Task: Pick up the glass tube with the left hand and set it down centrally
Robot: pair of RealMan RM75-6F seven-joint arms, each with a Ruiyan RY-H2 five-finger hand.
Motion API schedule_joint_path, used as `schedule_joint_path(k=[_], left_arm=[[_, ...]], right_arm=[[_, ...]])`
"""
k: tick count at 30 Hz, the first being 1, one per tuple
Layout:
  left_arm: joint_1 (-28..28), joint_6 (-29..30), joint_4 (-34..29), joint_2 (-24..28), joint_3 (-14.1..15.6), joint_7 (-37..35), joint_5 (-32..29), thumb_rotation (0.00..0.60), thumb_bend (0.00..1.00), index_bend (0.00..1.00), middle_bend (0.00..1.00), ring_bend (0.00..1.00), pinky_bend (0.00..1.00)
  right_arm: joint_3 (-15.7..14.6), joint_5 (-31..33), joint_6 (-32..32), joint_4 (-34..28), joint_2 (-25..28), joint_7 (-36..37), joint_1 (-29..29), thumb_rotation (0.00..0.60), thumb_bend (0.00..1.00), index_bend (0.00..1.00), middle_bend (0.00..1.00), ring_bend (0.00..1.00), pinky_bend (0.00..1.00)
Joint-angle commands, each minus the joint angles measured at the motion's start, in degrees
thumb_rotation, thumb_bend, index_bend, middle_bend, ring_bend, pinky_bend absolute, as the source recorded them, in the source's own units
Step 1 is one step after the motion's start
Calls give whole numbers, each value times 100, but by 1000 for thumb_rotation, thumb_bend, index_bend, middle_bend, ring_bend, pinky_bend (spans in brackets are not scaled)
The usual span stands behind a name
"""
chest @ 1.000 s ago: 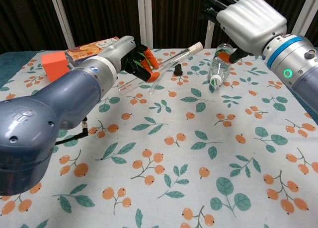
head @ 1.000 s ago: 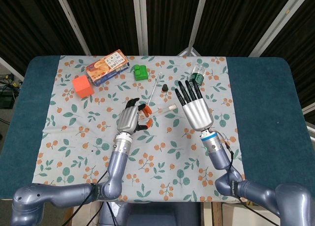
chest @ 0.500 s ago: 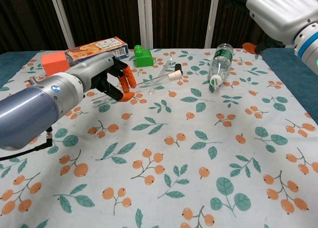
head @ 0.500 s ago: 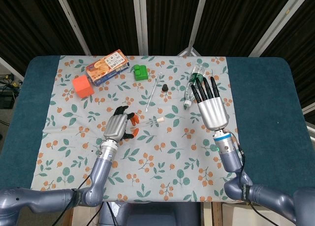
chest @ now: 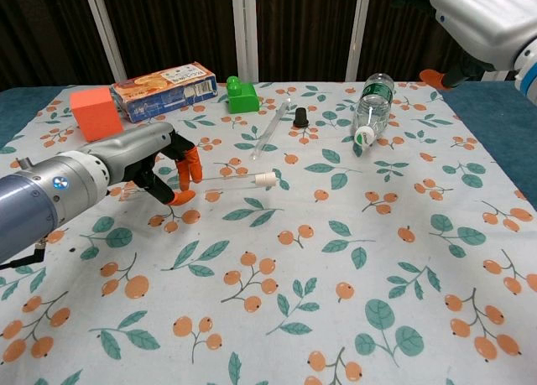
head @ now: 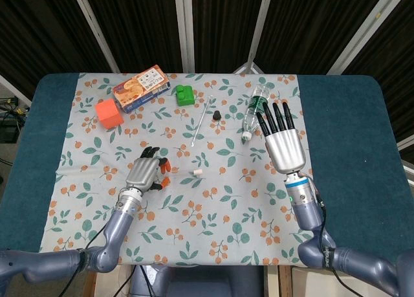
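Head view: glass tube (head: 184,173) is held in the left hand just over the floral cloth (head: 213,200), nearly invisible except for its pale stopper end at the right; its left part runs between the fingers. Left hand sits at the left part of the tube, fingers loosely curled with orange tips, holding the tube. Right hand (head: 283,140) is well right of the tube, fingers spread and straight, nothing in it; it overlaps the near side of the plastic bottle (head: 253,110), partly hiding it. Far beyond the tube: green block (head: 184,94), small black cap (head: 218,114), thin dropper (head: 201,120), snack box (head: 140,87), orange cube (head: 108,113). Both forearms are cut off at the bottom edge. Chest view: the tube (chest: 242,182) is clearer, held just over the cloth with the white stopper pointing right, gripped between the left hand's fingers (chest: 190,162). Left hand (chest: 159,163) grips the tube by its left part, fingers bent downward and apart. Right hand (chest: 485,20) is cropped by the top right corner, only palm and an orange thumb tip visible, fingers hidden. Bottle (chest: 369,106) lies on its side right and beyond the tube, green block (chest: 242,95) behind the tube.
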Motion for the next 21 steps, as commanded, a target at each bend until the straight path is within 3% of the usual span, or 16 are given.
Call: schedule_joint_path(k=[1,21], left_arm=[[2,-120,73,65,62,-7,42,600,715,534,517,93,0],[-123,-360,269,-43,74,477,-290,600,584,513,499,93,0]], right_arm=[[-10,15,-7,-23,0,-13,-13,600,365,158,51,0,0],[48,58,34,-234,91,13,-53,600,365,158,50,0,0]])
